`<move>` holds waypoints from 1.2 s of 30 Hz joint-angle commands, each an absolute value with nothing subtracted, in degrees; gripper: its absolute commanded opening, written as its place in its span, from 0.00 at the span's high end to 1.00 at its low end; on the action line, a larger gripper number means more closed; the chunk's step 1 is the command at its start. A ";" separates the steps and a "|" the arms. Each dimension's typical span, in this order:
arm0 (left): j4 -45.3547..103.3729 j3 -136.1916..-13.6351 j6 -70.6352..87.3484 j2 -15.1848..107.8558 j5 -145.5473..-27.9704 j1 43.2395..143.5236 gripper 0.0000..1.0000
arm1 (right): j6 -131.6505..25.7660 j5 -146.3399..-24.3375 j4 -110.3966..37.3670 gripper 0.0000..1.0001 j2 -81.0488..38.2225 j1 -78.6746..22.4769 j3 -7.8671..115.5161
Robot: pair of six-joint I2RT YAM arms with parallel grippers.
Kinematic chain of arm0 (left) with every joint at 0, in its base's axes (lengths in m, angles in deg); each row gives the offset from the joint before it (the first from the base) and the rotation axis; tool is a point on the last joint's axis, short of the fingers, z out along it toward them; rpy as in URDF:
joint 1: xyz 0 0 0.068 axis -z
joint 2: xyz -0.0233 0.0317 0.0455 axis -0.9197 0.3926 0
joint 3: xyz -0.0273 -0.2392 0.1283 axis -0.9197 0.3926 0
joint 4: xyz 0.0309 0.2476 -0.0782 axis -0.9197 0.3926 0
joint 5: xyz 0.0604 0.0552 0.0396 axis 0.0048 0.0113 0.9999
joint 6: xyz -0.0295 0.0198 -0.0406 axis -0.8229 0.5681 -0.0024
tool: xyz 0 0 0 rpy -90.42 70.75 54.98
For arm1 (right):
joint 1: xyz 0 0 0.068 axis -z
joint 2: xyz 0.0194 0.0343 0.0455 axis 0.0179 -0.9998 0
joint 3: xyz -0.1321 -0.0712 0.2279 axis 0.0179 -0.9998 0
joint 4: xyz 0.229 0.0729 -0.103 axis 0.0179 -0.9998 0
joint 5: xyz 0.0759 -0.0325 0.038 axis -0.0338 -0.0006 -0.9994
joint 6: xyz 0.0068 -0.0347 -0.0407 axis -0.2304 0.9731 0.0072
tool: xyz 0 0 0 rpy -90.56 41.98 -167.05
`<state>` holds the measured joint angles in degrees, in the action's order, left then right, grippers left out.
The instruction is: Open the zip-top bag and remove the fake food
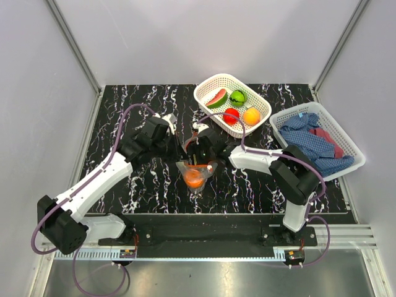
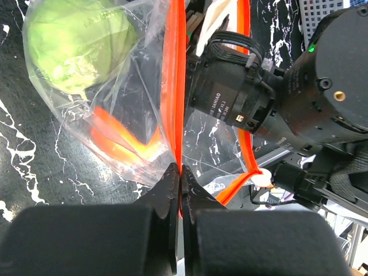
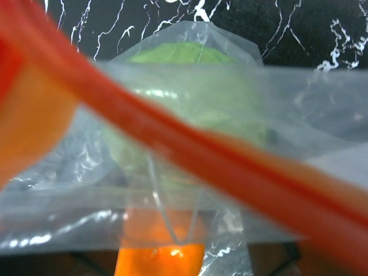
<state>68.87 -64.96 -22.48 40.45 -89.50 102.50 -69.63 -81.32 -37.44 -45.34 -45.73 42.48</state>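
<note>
At centre of table (image 1: 154, 185), left jaws closed on zip-top bag (image 2: 132, 115), right jaws' state unclear, view blurred

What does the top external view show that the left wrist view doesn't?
Only top external: the watermelon slice, green fruit, tomato and orange ball lying in a white basket, and cloths in a second basket. Only left wrist: the left gripper shut on the zip-top bag at its orange-red zip strip, and the pale green cabbage inside. Both: the bag, an orange item in it, and the black marble table.
</note>
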 commanded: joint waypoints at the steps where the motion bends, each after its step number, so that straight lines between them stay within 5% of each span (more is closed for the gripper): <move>1: 67.85 -64.80 -21.81 38.17 -90.36 102.65 1.00 | -66.96 -81.21 -32.14 0.40 -43.70 -45.55 41.12; 7: 67.85 -64.18 -21.46 37.64 -89.66 102.65 1.00 | -66.43 -84.64 -34.77 0.78 -38.96 -45.55 40.24; 12: 68.03 -64.27 -20.50 37.72 -88.61 102.65 1.00 | -67.13 -86.92 -43.81 1.00 -35.26 -45.55 42.61; 22: 70.66 -66.99 -14.61 37.90 -82.63 102.39 1.00 | -68.45 -92.64 -61.66 1.00 -26.49 -45.55 47.45; 36: 73.65 -68.84 -11.71 36.14 -80.23 98.26 1.00 | -64.50 -102.30 -61.42 1.00 -16.36 -45.55 41.47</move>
<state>72.50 -66.73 -14.39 36.90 -82.29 99.59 -66.36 -98.47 -61.55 -21.65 -45.73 41.94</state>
